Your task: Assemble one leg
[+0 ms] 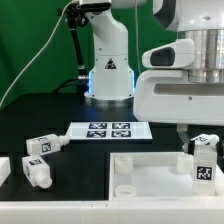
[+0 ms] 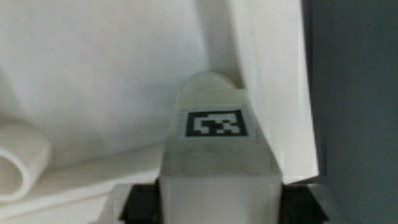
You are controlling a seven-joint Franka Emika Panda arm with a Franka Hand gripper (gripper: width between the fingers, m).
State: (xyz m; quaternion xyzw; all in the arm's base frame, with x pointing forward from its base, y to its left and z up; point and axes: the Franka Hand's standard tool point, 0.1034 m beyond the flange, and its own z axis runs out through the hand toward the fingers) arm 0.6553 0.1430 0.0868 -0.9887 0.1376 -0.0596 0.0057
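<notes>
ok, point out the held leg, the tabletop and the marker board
leg (image 1: 204, 166), exterior view, on its tagged side face
tabletop (image 1: 150, 172), exterior view, on its bare flat surface
marker board (image 1: 104, 129), exterior view, on the middle of the tag strip

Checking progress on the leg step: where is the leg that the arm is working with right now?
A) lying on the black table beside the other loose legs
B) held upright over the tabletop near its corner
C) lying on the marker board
B: the leg stands upright between the fingers at the tabletop, exterior view's right; the marker board carries no leg.
</notes>
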